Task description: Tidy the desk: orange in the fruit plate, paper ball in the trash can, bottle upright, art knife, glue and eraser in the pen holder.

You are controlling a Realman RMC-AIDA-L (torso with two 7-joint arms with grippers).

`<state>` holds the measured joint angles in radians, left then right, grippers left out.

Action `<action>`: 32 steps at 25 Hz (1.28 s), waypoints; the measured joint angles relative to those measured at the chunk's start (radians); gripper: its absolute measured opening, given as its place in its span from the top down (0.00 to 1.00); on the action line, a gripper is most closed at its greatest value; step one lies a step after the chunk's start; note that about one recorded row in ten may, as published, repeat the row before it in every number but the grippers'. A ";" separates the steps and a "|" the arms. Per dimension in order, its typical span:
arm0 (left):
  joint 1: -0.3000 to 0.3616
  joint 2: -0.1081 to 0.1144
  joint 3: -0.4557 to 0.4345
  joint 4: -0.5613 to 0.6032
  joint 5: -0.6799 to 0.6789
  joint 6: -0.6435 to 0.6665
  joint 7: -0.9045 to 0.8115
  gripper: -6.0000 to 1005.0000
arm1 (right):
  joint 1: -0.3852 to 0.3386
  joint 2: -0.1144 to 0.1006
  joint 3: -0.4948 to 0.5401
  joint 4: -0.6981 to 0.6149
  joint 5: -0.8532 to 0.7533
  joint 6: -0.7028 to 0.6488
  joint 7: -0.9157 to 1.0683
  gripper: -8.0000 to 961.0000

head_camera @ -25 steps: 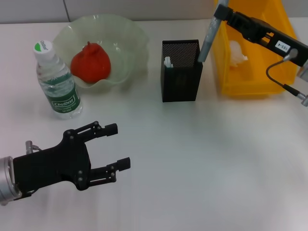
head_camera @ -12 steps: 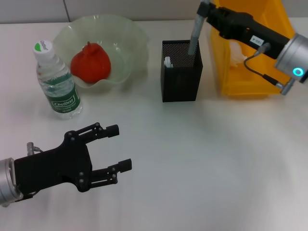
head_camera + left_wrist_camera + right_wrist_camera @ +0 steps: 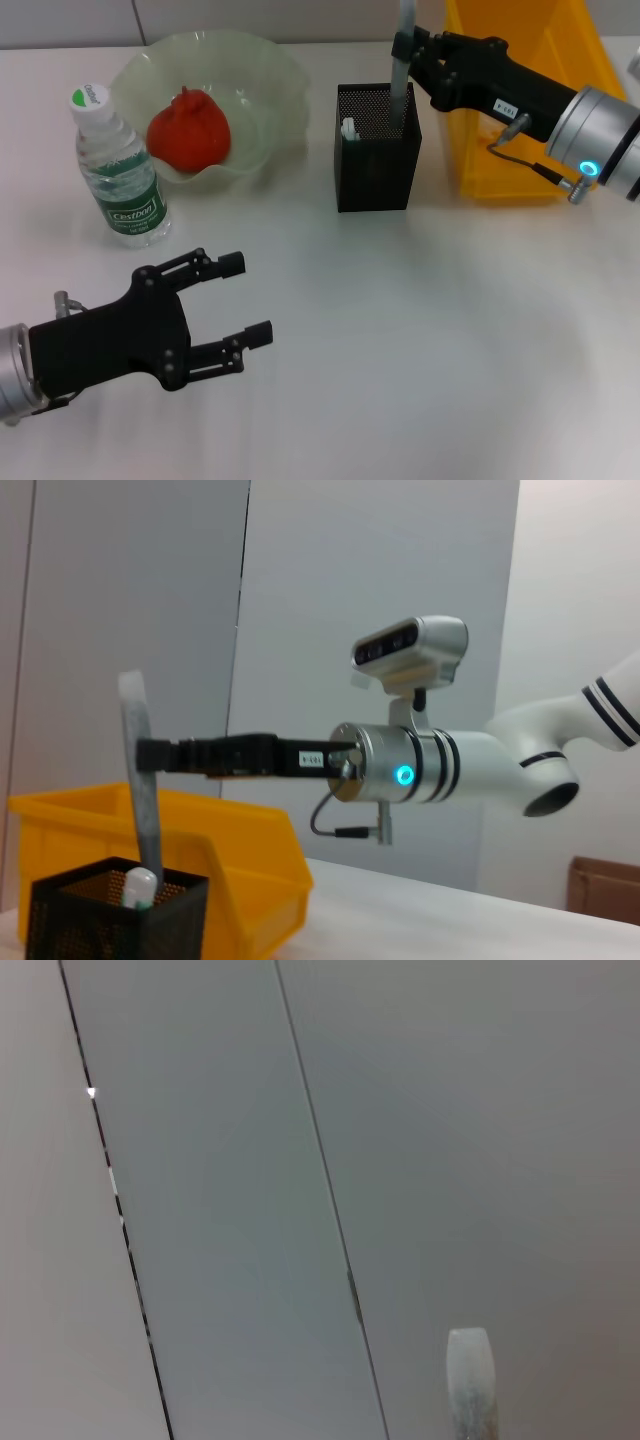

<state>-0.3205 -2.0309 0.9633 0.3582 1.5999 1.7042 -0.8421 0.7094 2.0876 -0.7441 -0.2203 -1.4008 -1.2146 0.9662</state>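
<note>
Grey stick: long slim grey art knife (image 3: 403, 60), upright, lower end inside the tall square black mesh pen holder (image 3: 375, 150), beside a white-capped item already in it.
Right gripper (image 3: 410, 47): clenched on the knife's upper part, directly above the pen holder's far right corner.
Key relation: knife's long axis is near vertical over the opening, so letting go should drop it straight in.
Left gripper (image 3: 238, 312): released, hovering well in front of the pen holder, idle.
Beyond: bright yellow rectangular plastic trash can (image 3: 520, 110) just right of the pen holder.

Head view looks steeply down at the table; left wrist, sideways, shares the pen holder (image 3: 375, 148) (image 3: 110, 912)
</note>
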 joint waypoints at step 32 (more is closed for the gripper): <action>-0.003 0.008 -0.041 0.004 0.000 0.000 -0.008 0.20 | 0.002 0.005 0.010 0.032 0.039 -0.027 -0.196 0.42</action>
<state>-0.3237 -2.0232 0.9219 0.3620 1.6000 1.7041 -0.8505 0.7110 2.0926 -0.7343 -0.1885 -1.3617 -1.2413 0.7702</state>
